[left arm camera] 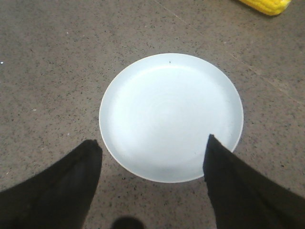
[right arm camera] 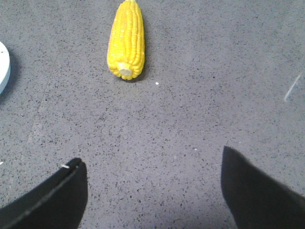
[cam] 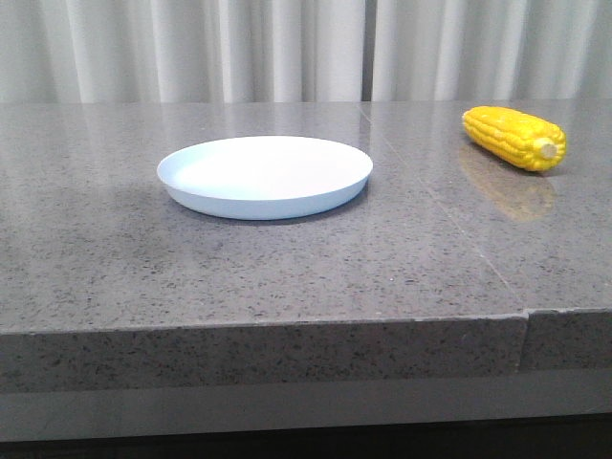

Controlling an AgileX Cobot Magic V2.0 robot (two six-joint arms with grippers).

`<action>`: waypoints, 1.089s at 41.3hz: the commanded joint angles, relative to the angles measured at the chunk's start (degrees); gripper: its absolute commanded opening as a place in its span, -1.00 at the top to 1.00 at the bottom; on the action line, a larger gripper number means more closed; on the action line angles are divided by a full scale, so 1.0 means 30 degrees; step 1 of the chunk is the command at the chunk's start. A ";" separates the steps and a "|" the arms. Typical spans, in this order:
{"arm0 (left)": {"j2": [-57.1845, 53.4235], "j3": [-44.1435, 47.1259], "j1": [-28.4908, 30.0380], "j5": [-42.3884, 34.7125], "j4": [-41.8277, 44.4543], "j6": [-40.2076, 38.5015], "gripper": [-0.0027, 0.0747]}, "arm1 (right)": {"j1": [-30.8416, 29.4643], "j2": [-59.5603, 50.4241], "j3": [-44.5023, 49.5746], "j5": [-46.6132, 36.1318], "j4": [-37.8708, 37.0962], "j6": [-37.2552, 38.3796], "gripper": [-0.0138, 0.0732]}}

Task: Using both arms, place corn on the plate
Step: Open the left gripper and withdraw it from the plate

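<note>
The yellow corn [cam: 514,137] lies on the grey stone table at the far right, its cream stub end toward the front. The pale blue-white plate [cam: 265,175] sits empty near the table's middle. Neither gripper shows in the front view. In the left wrist view my left gripper [left arm camera: 153,145] is open and empty above the plate's near rim [left arm camera: 143,169], and a bit of the corn [left arm camera: 267,5] shows beyond. In the right wrist view my right gripper [right arm camera: 152,164] is open and empty over bare table, well short of the corn [right arm camera: 127,39].
A seam [cam: 449,215] runs through the tabletop between plate and corn. The table's front edge [cam: 287,320] drops off near the camera. White curtains [cam: 287,48] hang behind the table. The plate's edge [right arm camera: 3,67] shows in the right wrist view.
</note>
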 commanded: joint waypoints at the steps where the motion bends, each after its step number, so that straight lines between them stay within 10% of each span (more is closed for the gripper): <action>1: -0.2511 0.0680 -0.0177 -0.0933 -0.0018 -0.0028 -0.23 | -0.0024 0.0078 -0.0638 -0.1363 -0.0251 -0.0098 -0.70; 45: -0.9779 0.5532 -0.0177 -0.0675 -0.0512 -0.0028 -0.23 | -0.0024 0.0271 -0.0794 -0.1693 -0.0294 -0.0098 -0.70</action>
